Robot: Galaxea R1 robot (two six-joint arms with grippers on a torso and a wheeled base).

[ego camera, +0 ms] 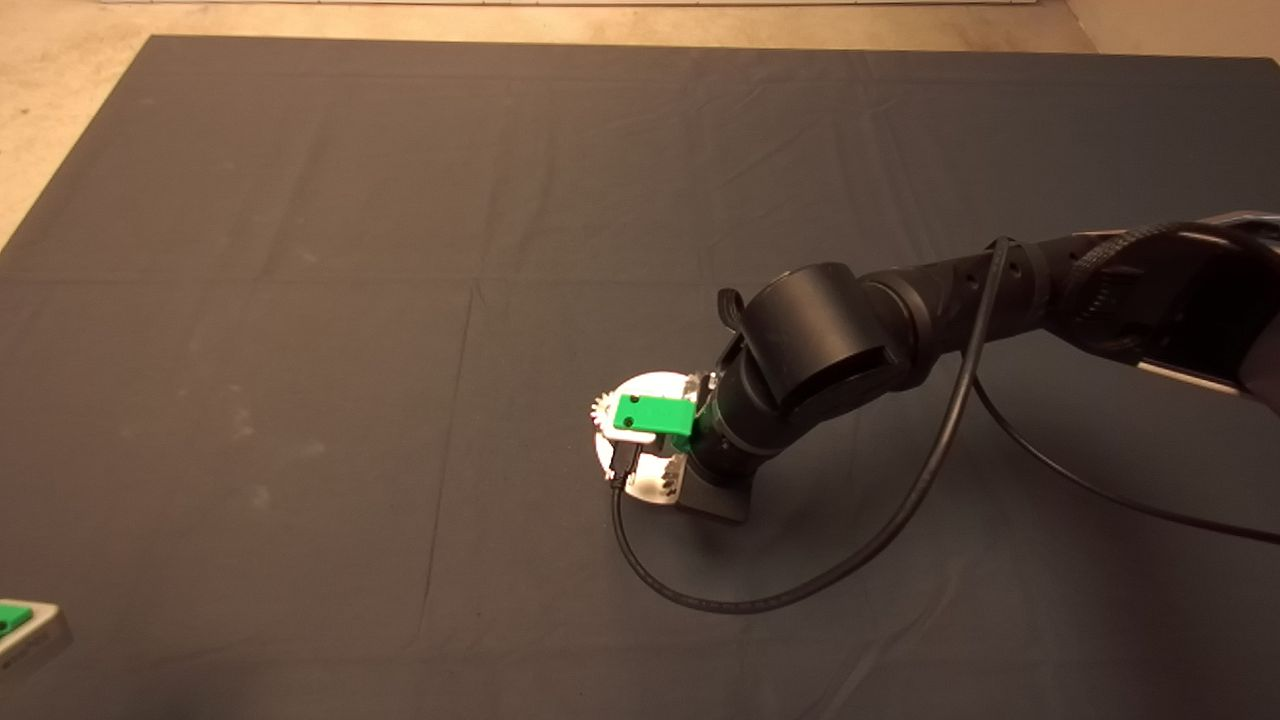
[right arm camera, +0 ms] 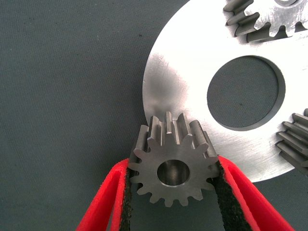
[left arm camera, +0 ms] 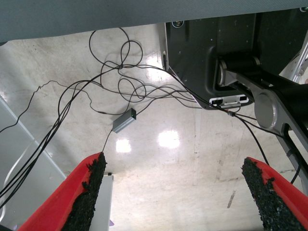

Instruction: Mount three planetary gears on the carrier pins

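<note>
The right gripper [right arm camera: 173,192] clenches a planetary gear [right arm camera: 173,166] between its black pads [right arm camera: 223,192]: a dull grey metal wheel with stubby squared teeth and a smooth round centre hole. Just beyond the fingertips lies the white disc [right arm camera: 178,62], brushed and flat with a large centre hole; the held gear overlaps its near edge. Two more gears [right arm camera: 262,19] sit on the disc's far side, partly cut off. The left gripper [left arm camera: 175,192] waits off the mat's corner, fingers spread wide, holding nothing.
</note>
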